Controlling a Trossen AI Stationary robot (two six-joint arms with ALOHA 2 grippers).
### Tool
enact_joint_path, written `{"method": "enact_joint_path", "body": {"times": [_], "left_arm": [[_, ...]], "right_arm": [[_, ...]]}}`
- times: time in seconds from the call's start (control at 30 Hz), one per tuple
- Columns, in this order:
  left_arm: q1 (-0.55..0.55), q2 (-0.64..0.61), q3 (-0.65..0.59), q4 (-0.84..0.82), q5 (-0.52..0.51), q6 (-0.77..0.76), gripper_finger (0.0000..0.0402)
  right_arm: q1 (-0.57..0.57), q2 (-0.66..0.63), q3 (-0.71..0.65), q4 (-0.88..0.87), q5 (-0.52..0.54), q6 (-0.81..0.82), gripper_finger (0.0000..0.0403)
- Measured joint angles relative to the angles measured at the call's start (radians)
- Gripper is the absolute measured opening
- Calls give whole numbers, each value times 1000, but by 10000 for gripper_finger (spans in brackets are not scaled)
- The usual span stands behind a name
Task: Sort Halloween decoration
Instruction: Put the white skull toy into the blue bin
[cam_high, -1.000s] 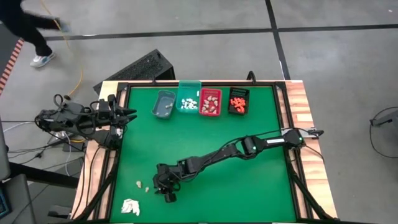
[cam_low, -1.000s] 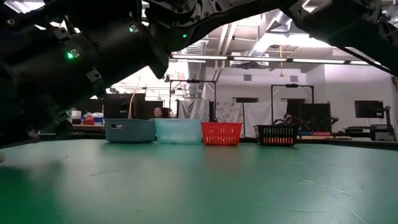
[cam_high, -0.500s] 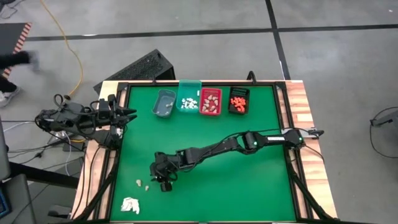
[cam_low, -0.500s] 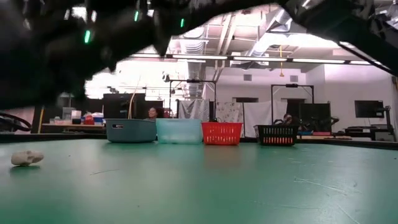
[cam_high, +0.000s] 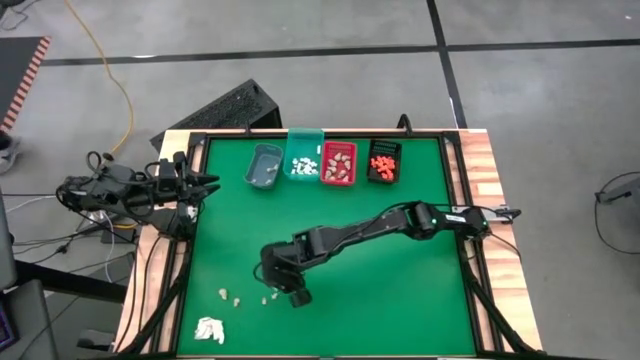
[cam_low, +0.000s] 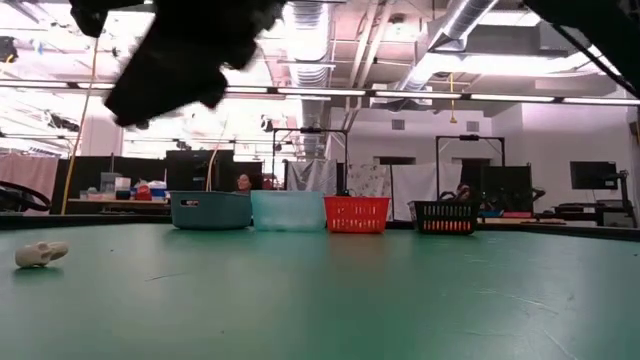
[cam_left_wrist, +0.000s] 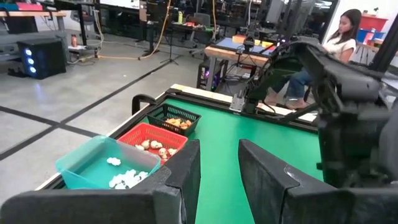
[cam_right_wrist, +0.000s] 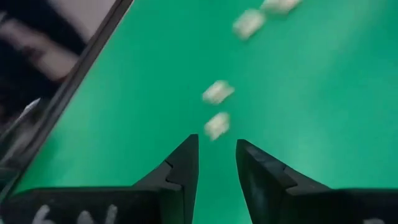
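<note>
Looked over all four views and honestly there's no writing I can read anywhere. The bins (cam_high: 322, 164) have no labels I can make out, the table (cam_high: 420, 300) mat is plain green, and the arms show nothing legible. The right wrist view has some pale marks along its lower edge, but they're too blurred to read as letters or numbers. Same for the room behind.

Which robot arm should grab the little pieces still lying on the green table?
Probably the right one. The right gripper hangs open just beside the loose pieces near the table's front, and its wrist view shows two pieces just ahead of its fingers. The left gripper waits at the table's left edge, farther away.
</note>
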Motion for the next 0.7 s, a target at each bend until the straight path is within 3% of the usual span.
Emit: {"method": "enact_joint_path", "body": {"times": [0.1,0.23,0.47,0.6,0.7], "left_arm": [[0,0,0,-1,-6,0,99],[0,0,0,-2,-8,0,99],[0,0,0,-2,-56,-1,99],[0,0,0,-2,-109,1,99],[0,0,0,-3,-140,-1,99]], "right_arm": [[14,-11,-91,-3,-78,8,117],[27,-55,-206,62,-92,12,103],[-11,-277,-560,280,-112,20,95],[-50,-427,-859,694,-106,119,95],[-62,-451,-997,1040,-82,181,95]]}}
